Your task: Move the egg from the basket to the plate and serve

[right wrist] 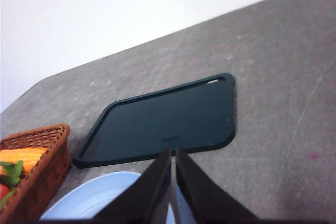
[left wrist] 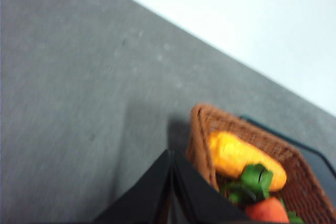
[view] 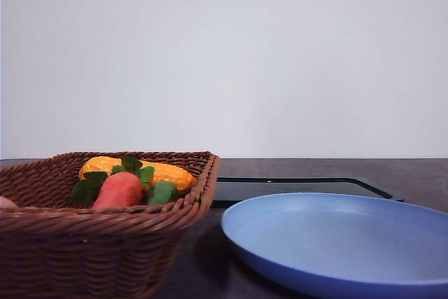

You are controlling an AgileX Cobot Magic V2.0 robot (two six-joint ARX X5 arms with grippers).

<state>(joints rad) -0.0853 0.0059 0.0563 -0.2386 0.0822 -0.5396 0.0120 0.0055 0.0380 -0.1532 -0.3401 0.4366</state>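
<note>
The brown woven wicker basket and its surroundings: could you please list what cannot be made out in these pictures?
- Small pinkish egg: front view, only a sliver shows, cut by the picture's edge and the brown woven wicker basket rim.
- Basket contents: left wrist view, blurred and partly covered by the left tool.
- Wide matte blue plate: right wrist view, mostly cut off by the edge and the right tool.

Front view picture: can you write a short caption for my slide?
Wicker basket holding a carrot and a corn cob, beside an empty blue plate, black tray behind.
</note>
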